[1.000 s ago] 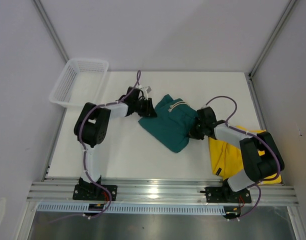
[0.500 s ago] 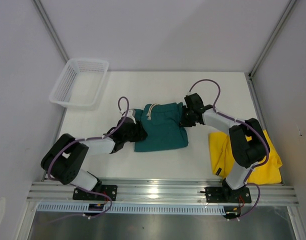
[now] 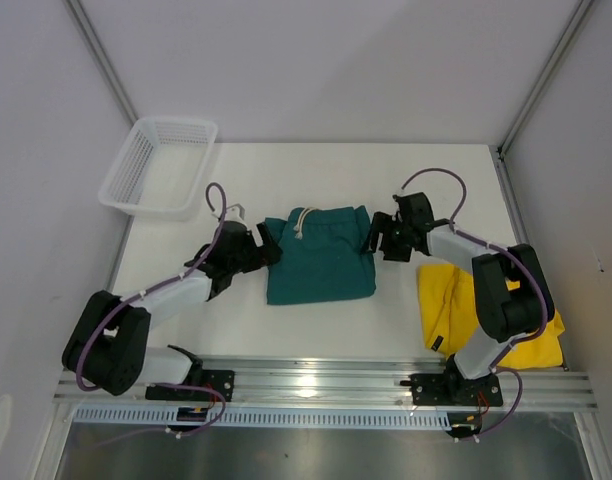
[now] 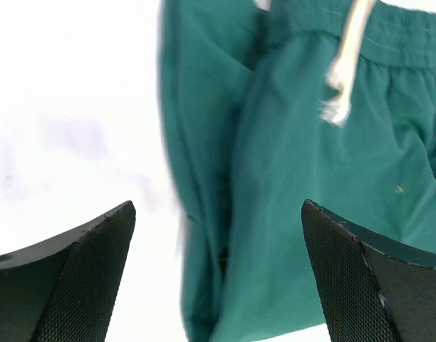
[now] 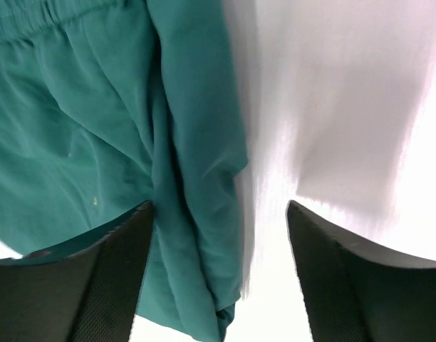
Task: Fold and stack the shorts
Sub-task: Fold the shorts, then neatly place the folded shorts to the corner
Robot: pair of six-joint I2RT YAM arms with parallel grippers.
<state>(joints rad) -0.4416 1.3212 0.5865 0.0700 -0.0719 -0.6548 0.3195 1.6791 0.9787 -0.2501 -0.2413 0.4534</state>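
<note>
- While both grippers are empty, lift them straight up so no finger snags the fold. The yellow shorts (image 3: 446,305), crumpled near right, look next.
- Teal shorts (image 3: 319,265) lie folded mid-table.
- Left gripper (image 3: 270,250): jaws wide apart, low beside their left edge, arm bent sharply.
- Right gripper (image 3: 373,243): jaws apart at their right edge, elbow folded back.

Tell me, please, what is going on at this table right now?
Two robot arms are folding shorts. The teal shorts lie folded flat at mid-table. The left gripper sits at their left edge, the right gripper at their right edge, both open and holding nothing. The yellow shorts lie rumpled near the right arm's base, not yet stacked.
</note>
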